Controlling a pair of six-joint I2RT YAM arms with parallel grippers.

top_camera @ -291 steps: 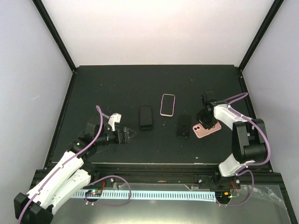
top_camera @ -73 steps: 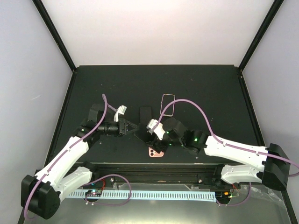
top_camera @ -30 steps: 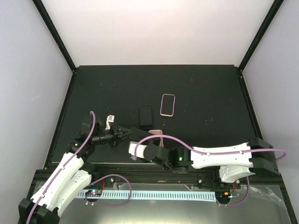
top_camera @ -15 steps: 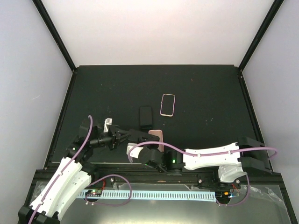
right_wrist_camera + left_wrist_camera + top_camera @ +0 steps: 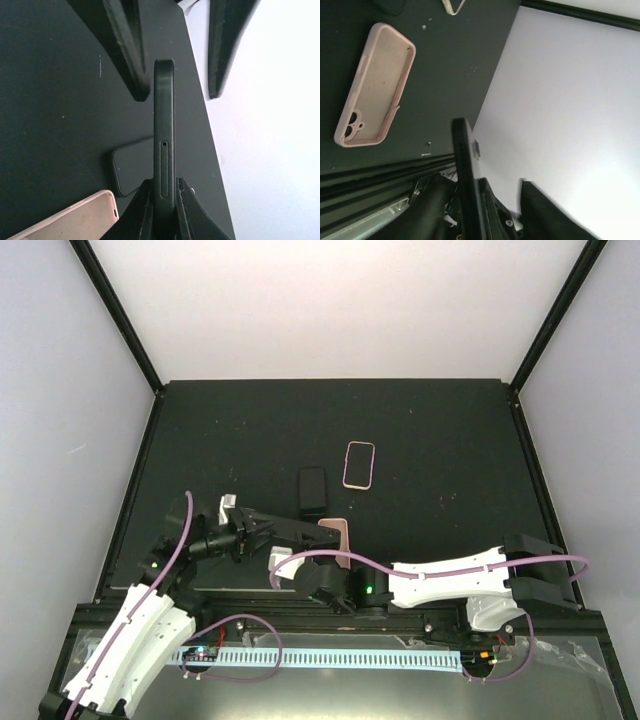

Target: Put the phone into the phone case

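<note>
A black phone (image 5: 290,528) is held edge-on above the mat near the front. My right gripper (image 5: 164,184) is shut on its near end, both fingers pressed against the phone (image 5: 164,125). My left gripper (image 5: 177,95) is open, its fingers standing apart on either side of the phone's far end. In the left wrist view the phone (image 5: 465,170) rises beside one finger (image 5: 492,210). The empty pink phone case (image 5: 337,537) lies open side up on the mat just right of the grippers, also in the wrist views (image 5: 375,85) (image 5: 80,217).
A second black phone (image 5: 313,490) lies flat behind the grippers, screen up (image 5: 132,170). A clear case with a pinkish rim (image 5: 359,464) lies further back. The black frame rail (image 5: 330,595) runs along the mat's front edge, under the right arm.
The left gripper, shut on the phone a second ago, has opened. The right gripper has closed on the phone. Both arms have shifted slightly left.
</note>
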